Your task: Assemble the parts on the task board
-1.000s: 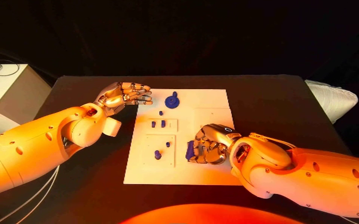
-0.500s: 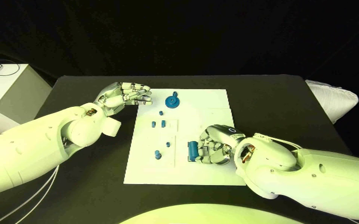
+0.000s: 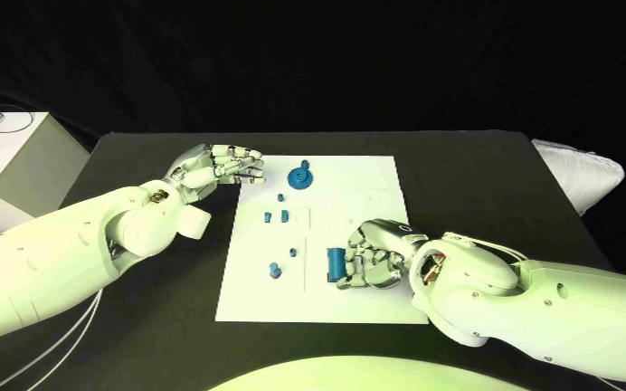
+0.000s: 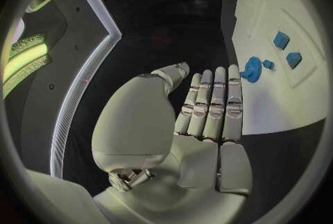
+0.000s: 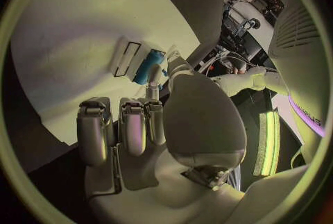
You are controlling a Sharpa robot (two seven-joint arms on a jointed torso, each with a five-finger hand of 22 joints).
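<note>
I see the white task board [image 3: 352, 305] lying in the middle of the black table [image 3: 469, 165]. My right hand [image 3: 374, 260] rests on the near right part of the board, fingers curled down, its fingertips against a blue cylinder part [image 3: 336, 262] that lies on its side in a shallow rectangular recess. From the right wrist view the cylinder [image 5: 149, 65] lies just beyond the fingertips [image 5: 154, 88], beside the recess outline; I cannot tell whether the hand actually grips it or only touches it.

My left hand [image 3: 219, 166] hovers off the far left edge of the board, above the table, with fingers bent loosely inward and nothing between them. The left wrist view shows the fingers [image 4: 211, 104] held side by side and fairly straight, the thumb set apart, the palm bare.

A round blue gear-like part [image 3: 301, 176] sits at the far end of the board, just right of the left hand. Nearer, I see a small blue peg [image 3: 280, 198], then a pair of small blue pieces [image 3: 275, 216] side by side in a recess, another small piece [image 3: 294, 251], and a blue peg [image 3: 274, 270] at the near left.
</note>
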